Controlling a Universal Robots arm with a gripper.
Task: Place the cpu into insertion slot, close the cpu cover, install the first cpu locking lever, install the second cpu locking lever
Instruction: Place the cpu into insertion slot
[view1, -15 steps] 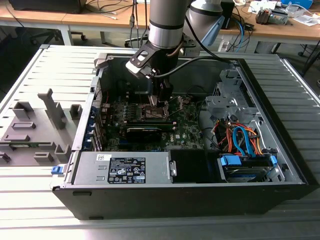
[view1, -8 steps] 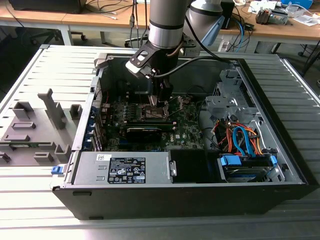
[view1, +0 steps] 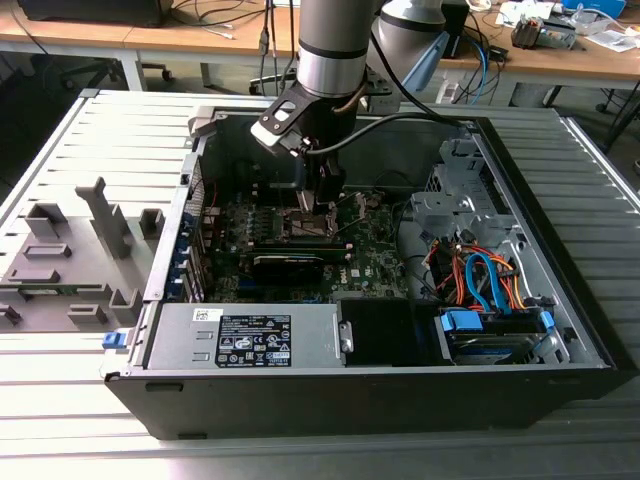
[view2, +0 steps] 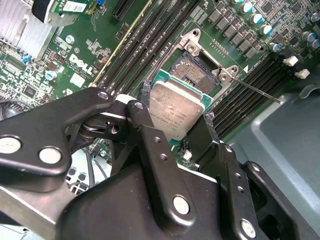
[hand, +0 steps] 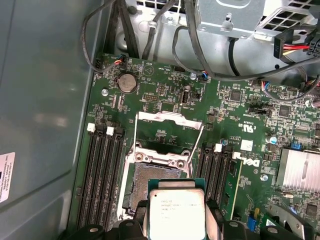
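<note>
Inside an open black computer case (view1: 400, 405) on a slatted grey table (view1: 60, 420), the flat square silvery-grey cpu (view2: 175, 107) is held level by opposite edges between the fingers (view2: 145, 127) of the black gripper (view2: 178, 111), partly over the square dark insertion slot (view2: 197, 67), with the dull-silver cpu cover (hand: 170, 125) swung open beyond.

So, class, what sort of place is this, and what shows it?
Probably a robotics or electronics lab: an open computer case lies on a slatted metal table, a robot arm reaches into it with its gripper shut on the cpu, and wooden desks stand behind.
</note>
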